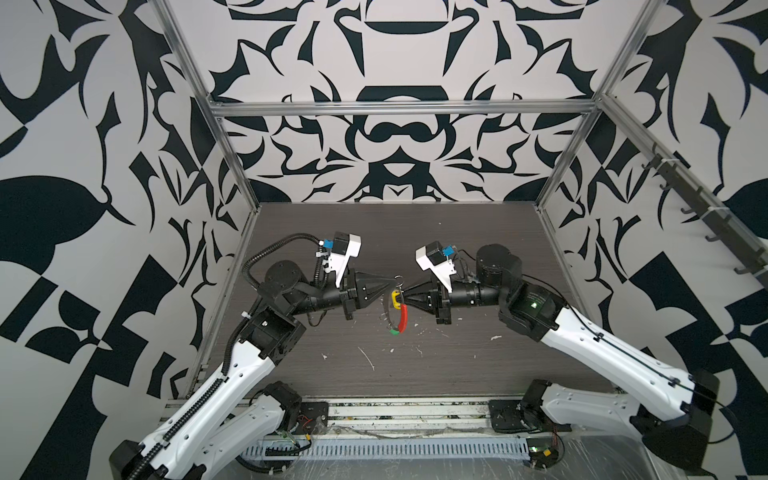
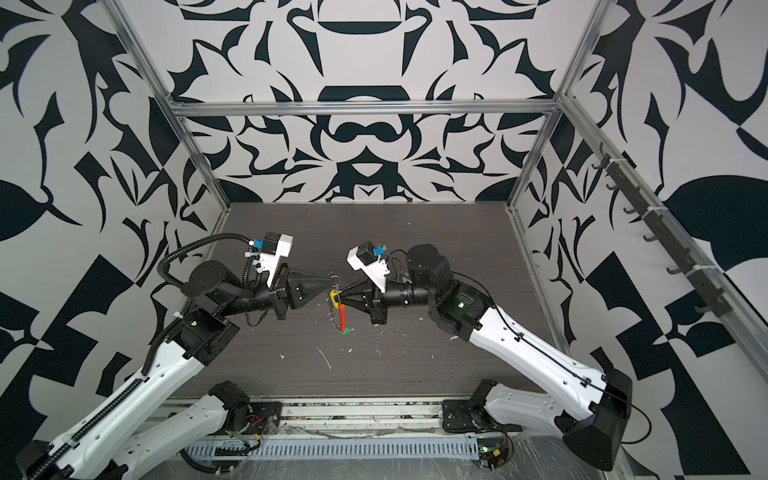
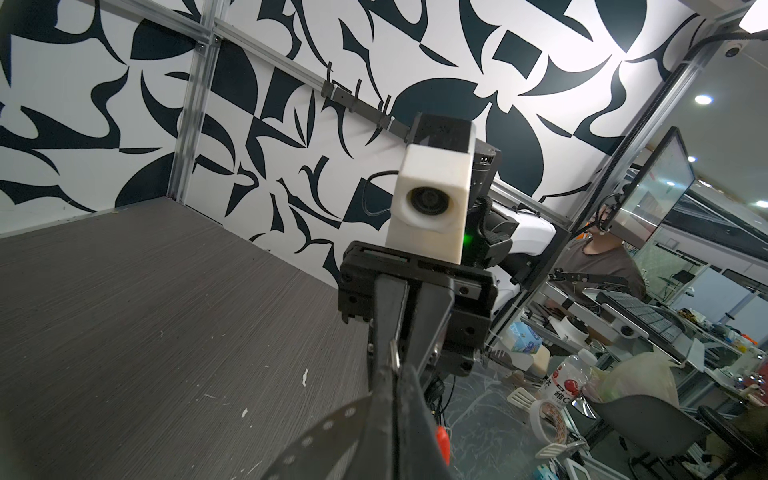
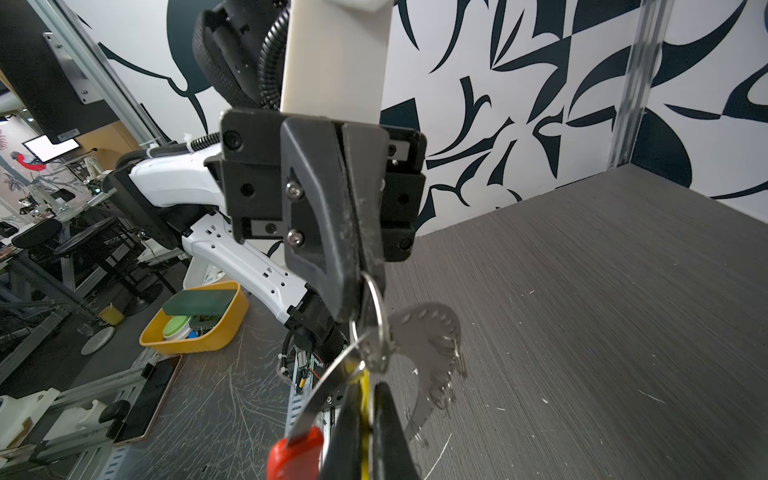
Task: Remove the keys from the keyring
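Both arms meet tip to tip above the middle of the table (image 1: 332,232). The left gripper (image 1: 394,281) is clamped on a small silver ring (image 4: 380,309), and the right gripper (image 1: 406,297) pinches the yellow key (image 1: 396,297). The keyring (image 1: 402,318) dangles between them, with the green key (image 1: 392,331) at its low end.

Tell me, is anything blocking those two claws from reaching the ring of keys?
Nothing visible. The left gripper is shut on a small silver ring of the keyring, and the right gripper is shut on the yellow key. The keyring hangs between them.
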You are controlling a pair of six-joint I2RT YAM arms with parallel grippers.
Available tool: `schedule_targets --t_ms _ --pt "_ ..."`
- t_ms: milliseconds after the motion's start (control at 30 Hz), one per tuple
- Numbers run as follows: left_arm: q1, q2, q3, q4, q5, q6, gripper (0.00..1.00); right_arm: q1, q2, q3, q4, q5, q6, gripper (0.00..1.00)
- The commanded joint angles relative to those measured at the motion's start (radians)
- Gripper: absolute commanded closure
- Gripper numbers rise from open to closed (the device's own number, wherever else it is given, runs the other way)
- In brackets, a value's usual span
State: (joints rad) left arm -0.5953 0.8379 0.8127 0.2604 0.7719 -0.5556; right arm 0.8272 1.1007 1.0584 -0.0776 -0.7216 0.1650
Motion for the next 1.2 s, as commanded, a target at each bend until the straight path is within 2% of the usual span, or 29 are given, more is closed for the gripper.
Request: schedule_targets --t_ms 0,133,167,267,400,500,600,733,833,1000,1167 --pt "0.000 -0.020 0.014 0.031 -0.030 0.030 1.00 0.019 -0.002 0.030 -0.034 0.002 -0.023 1.00" --pt "0.000 -0.020 0.026 0.010 -0.021 0.042 1.00 0.021 -0.003 0.036 -0.047 0.038 -0.027 1.00" --pt "0.000 -0.020 0.028 0.003 -0.017 0.044 1.00 0.022 -0.010 0.037 -0.054 0.051 -0.032 0.97" --pt "0.000 -0.026 0.030 -0.016 -0.009 0.046 1.00 0.022 -0.040 0.046 -0.083 0.091 -0.057 0.76" --pt "0.000 -0.036 0.026 -0.022 -0.005 0.047 1.00 0.022 -0.092 0.069 -0.132 0.163 -0.109 0.67" --pt "0.000 -0.036 0.024 -0.021 -0.004 0.044 1.00 0.020 -0.136 0.055 -0.073 0.197 -0.098 0.60" --pt "0.000 -0.036 0.018 -0.010 -0.006 0.042 1.00 0.008 -0.137 0.036 0.025 0.169 -0.039 0.59" --pt "0.000 -0.034 0.010 0.010 -0.009 0.034 1.00 -0.068 -0.063 0.026 0.238 -0.016 0.142 0.57" --pt "0.000 -0.036 0.006 0.013 -0.010 0.031 1.00 -0.089 -0.017 0.014 0.359 -0.079 0.257 0.57" --pt "0.000 -0.041 -0.002 0.018 -0.015 0.030 1.00 -0.091 0.018 0.003 0.431 -0.111 0.328 0.59" --pt "0.000 -0.048 -0.010 0.020 -0.031 0.033 1.00 -0.091 0.011 -0.017 0.426 -0.121 0.333 0.67"
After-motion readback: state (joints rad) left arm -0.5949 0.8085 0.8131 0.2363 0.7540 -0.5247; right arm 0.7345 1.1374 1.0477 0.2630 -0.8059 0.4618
